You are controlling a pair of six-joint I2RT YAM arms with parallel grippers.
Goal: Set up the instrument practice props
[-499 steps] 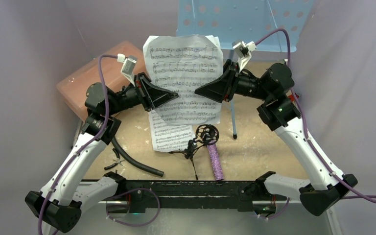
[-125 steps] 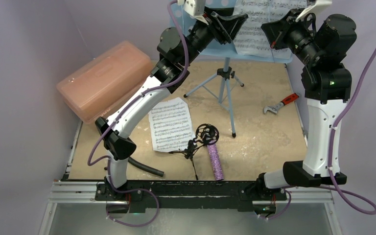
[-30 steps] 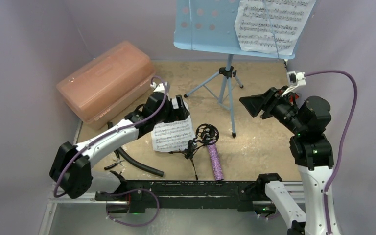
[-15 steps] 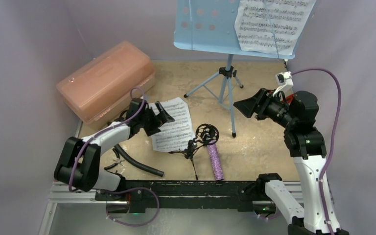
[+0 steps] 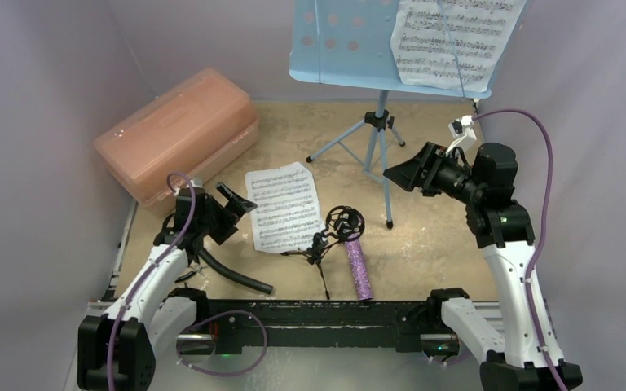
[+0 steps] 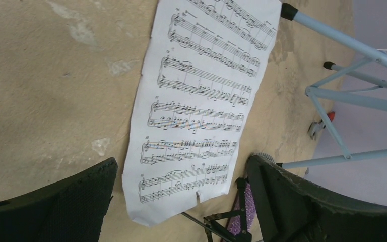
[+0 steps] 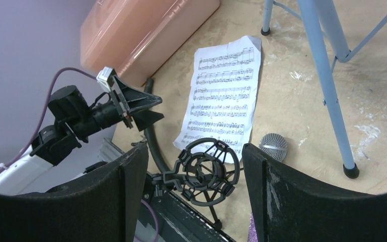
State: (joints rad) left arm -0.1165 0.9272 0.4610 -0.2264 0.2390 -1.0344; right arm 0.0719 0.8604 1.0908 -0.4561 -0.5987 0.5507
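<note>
Only music notation marks the sheet-music page [image 5: 452, 41] on the blue music stand [image 5: 346, 45] and the second page [image 5: 283, 206] by its tripod. The left gripper [image 6: 181, 161] and right gripper [image 7: 194, 148] have their fingers spread, empty.

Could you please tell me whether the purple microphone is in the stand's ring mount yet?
Not in. The ring mount is empty; the microphone lies flat on the table beside it.
</note>
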